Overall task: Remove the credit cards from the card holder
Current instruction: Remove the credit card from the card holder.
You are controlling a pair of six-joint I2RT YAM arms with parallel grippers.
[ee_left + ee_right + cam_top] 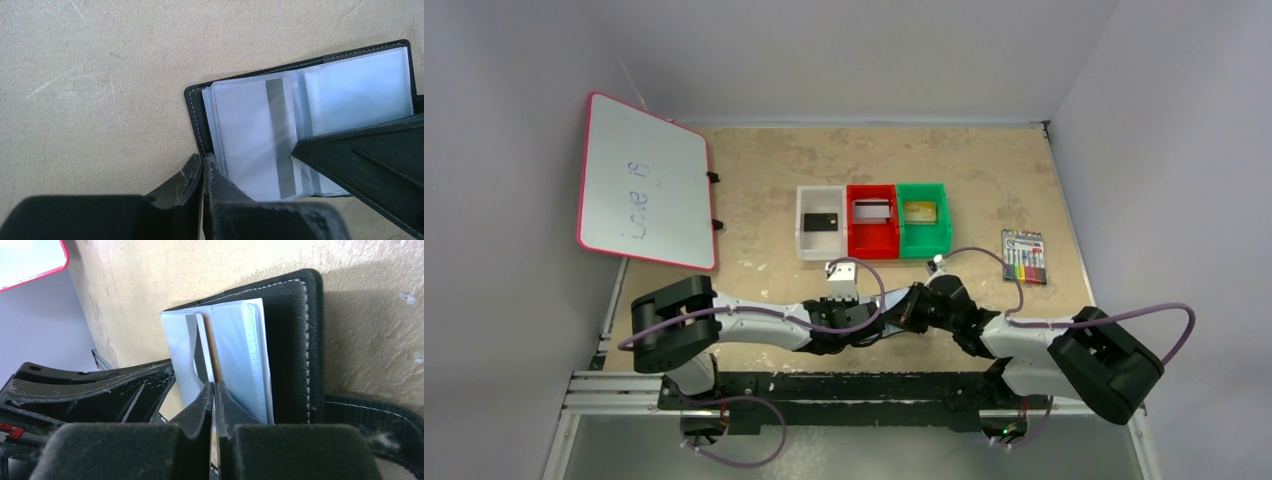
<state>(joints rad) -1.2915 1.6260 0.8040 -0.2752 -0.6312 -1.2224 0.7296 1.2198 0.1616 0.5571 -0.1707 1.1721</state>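
The card holder [310, 110] is laid open on the bench [754, 170] at 6 o'clock from the red bin [872, 243], where the 2 wrists are brought together; in the top view it is hidden beneath them. In the left wrist view its black cover is spread flat with clear sleeves fanned on top, and a pale card with a grey stripe is shown in the front sleeve. The left fingers [190, 180] are closed tip to tip at the holder's 7 o'clock edge, right against the sleeve edges; whether a leaf is nipped between them cannot be told. The right fingers [200, 405] are pressed together too, and the edge of the striped card is caught between their tips. In the left wrist view 1 right finger is seen at 4 o'clock, its tip touching the striped card. 3 other credit cards [872, 210] are lying in a row of 3 bins: the black card [821, 221] in the white bin [821, 247], the silver-grey card [872, 210] in the red bin, the gold-tan card [920, 211] in the green bin [924, 238]. A whiteboard [646, 183] is placed at 9 o'clock from the bins, and a marker pack [1024, 257] at 4 o'clock, well apart.
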